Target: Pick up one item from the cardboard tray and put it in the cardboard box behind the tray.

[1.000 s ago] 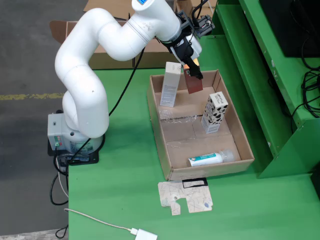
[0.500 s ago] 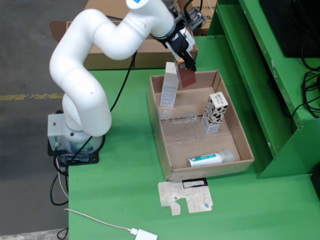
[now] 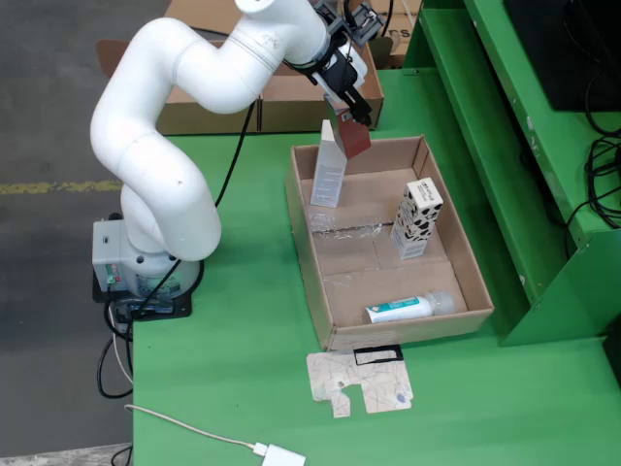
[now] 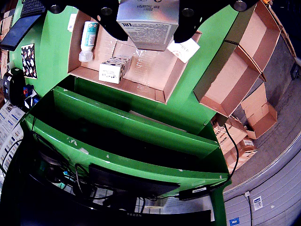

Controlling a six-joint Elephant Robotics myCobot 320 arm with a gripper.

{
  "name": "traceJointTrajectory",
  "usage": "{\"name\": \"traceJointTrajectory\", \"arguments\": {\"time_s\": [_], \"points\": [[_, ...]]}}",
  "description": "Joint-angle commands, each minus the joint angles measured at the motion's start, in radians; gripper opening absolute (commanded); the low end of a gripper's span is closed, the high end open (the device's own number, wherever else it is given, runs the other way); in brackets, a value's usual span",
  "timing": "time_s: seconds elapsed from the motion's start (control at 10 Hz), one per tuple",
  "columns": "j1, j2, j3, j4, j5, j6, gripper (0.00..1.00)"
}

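1. Green table (image 3: 243, 320), brown cardboard tray (image 3: 475, 282): in the fixed view the tray lies open with its near wall towards me, and part of its far left corner is hidden by a tall white carton (image 3: 329, 165).
2. The gripper (image 3: 351, 124) has its fingers closed on a dark red box; it covers the contact, so I cannot tell how deep the grip goes.
3. The gripper-mounted view confirms it: the box (image 4: 149, 23) sits clamped between two black fingers (image 4: 112, 21), its top cut off by the frame edge.
4. The white carton stands slightly tilted in the tray's far left corner.
5. In the tray also stand a black-and-white patterned box (image 3: 416, 219) and, near the front wall, a lying bottle (image 3: 403, 310).
6. The cardboard box (image 3: 281, 97) behind the tray is mostly hidden by the arm (image 3: 165, 146).
7. The arm rises from its base, bends at the elbow and reaches right over the tray.
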Motion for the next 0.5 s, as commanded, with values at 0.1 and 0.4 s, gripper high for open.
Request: {"name": "traceJointTrajectory", "arguments": {"time_s": [0.1, 0.4], "points": [[0.042, -0.002, 0.054, -0.001, -0.002, -0.024, 0.0], [0.094, 0.01, 0.052, -0.016, -0.025, -0.009, 0.0]]}}
